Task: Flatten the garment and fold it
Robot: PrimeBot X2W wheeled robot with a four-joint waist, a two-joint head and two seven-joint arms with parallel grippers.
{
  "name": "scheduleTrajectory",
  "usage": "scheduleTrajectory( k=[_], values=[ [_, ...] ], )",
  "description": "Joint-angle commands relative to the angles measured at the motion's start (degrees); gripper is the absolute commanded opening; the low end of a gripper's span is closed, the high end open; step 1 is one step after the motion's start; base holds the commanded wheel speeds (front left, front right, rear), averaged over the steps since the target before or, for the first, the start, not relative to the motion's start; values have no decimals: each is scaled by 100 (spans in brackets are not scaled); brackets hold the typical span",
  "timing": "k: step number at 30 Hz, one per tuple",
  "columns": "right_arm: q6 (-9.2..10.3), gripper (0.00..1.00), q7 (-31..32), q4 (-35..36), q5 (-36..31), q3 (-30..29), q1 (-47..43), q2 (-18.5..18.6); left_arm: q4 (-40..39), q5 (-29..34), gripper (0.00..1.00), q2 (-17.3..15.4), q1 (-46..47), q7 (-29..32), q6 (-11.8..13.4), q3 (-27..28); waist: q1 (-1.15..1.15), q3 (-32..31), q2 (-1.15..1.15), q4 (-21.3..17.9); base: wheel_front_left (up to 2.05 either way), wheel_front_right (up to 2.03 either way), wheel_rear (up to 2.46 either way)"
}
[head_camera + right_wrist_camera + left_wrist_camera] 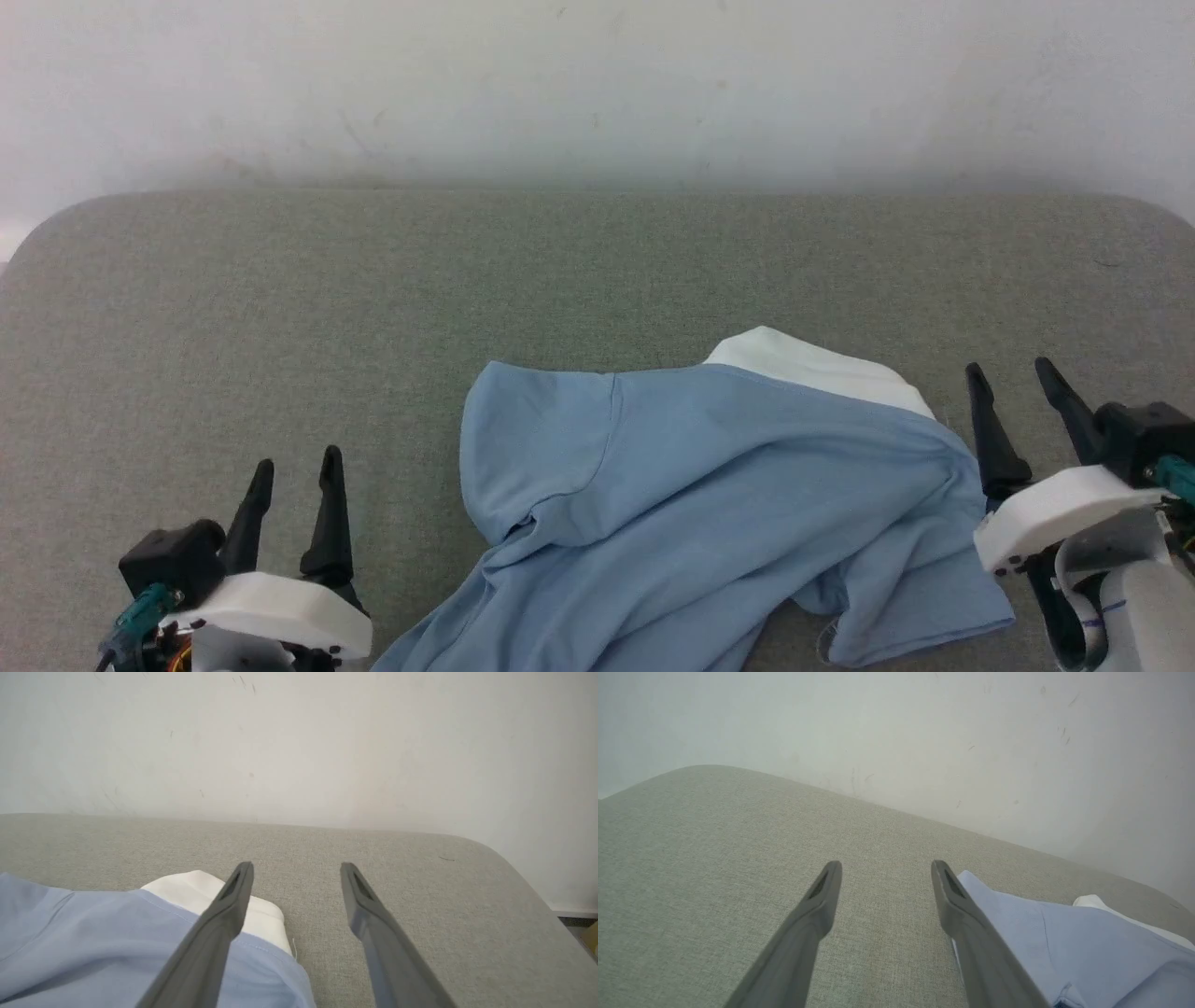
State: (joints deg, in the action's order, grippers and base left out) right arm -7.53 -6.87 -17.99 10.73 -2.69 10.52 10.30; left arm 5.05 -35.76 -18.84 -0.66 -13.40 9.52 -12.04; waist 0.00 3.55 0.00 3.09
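Head view, garment: crumpled light blue shirt (709, 504) with a white collar (822, 369), lying on the grey fabric-covered table (373, 299) near its front edge, right of centre.
Head view, left tool (299, 457): spread, empty, well left of the shirt.
Head view, right tool (1008, 366): spread, empty, just beside the collar end.
Head view, surroundings: pale scuffed wall (597, 84) behind the table.
Left wrist view: spread fingers (817, 905) over bare table; one finger overlaps the shirt's blue edge.
Right wrist view: spread; one finger crosses the collar, the other lies over bare table.
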Motion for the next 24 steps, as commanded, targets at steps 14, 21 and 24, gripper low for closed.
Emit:
scheduleTrajectory(
  k=[14, 21, 24],
  values=[
    [4, 100, 315, 2308, -701, 96, -1475, -704, 1210, -156, 100, -117, 1760, 1934, -597, -808, 0, 195, 0, -405, 0, 0, 0],
    [4, 100, 498, 2675, -676, 290, -1538, -736, 2653, -165, 100, -77, 2771, 3162, -817, -1221, 0, 514, 0, -691, 0, 0, 0],
    [4, 100, 503, 2669, -599, 354, -1491, -739, 3294, -84, 100, -22, 3058, 3517, -829, -1397, 0, 608, 0, -794, 0, 0, 0]
  ],
)
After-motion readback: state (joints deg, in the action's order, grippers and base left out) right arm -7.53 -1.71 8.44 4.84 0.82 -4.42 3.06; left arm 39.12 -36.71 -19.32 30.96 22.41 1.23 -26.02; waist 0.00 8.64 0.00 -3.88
